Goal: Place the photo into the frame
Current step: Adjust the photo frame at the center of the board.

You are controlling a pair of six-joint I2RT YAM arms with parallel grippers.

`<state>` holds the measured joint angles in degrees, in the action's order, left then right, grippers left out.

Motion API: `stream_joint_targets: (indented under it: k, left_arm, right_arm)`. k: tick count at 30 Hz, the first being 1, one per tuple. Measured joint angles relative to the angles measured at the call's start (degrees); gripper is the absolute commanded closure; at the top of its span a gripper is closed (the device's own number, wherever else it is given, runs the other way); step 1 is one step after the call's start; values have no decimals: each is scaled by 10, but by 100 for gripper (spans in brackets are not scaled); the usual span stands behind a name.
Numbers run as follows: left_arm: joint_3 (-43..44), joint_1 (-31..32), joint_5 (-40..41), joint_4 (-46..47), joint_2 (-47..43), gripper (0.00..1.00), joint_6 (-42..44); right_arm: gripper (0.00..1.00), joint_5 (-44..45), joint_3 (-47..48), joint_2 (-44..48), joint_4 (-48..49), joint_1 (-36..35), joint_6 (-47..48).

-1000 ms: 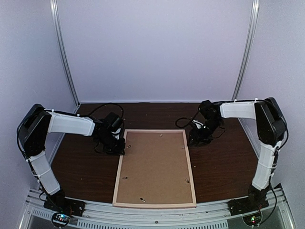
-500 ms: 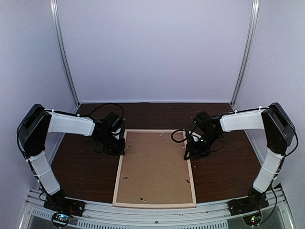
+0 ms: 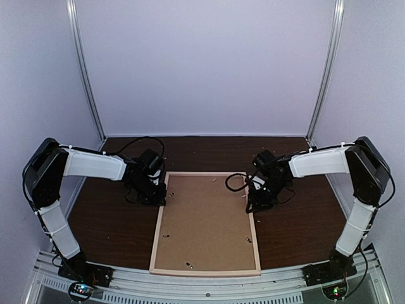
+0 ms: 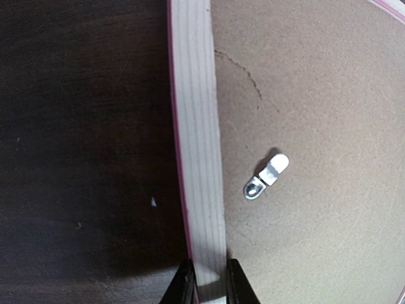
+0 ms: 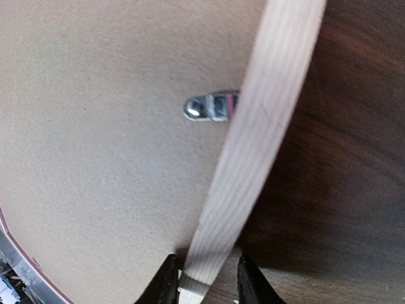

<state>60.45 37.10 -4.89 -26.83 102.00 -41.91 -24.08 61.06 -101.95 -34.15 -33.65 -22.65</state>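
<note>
The frame [image 3: 155, 231] lies with its pale wood back up on the dark table, and a brown backing board [image 3: 205, 218] fills it. The photo does not show in any view. My left gripper [image 3: 159, 197] is at the frame's far left bar. In the left wrist view its jaws [image 4: 209, 285] are shut on that bar [image 4: 196, 126]. My right gripper [image 3: 252, 204] is at the far right bar. In the right wrist view it [image 5: 204, 282] straddles the bar [image 5: 253, 152], open, with a gap at the outer finger.
Small metal turn clips sit on the backing board [image 4: 316, 95], one near the left bar [image 4: 267, 176] and one against the right bar [image 5: 209, 106]. Dark wooden table [image 3: 107, 221] lies on both sides. White walls close the back and sides.
My right arm has moved toward the front along the frame's right bar, and its jaws have narrowed round it. The left arm has held still on the left bar.
</note>
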Motion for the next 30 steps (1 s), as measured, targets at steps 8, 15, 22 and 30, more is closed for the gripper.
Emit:
stream_joint_targets:
  k: [8,15,22,30]
  left_arm:
    - [0,1,2,2,0,84,0]
    - [0,1,26,7,0,84,-9]
    - [5,0,41,23,8,83,-22]
    - [11,2,41,28,14,82,-22]
  right_arm:
    - [78,40,68,-44,-32,-1,9]
    - [79,52,158,-104,-83,9,28]
    - [50,71,236,-146,-75,30,57]
    - [28,87,209,-92,-64,37,73]
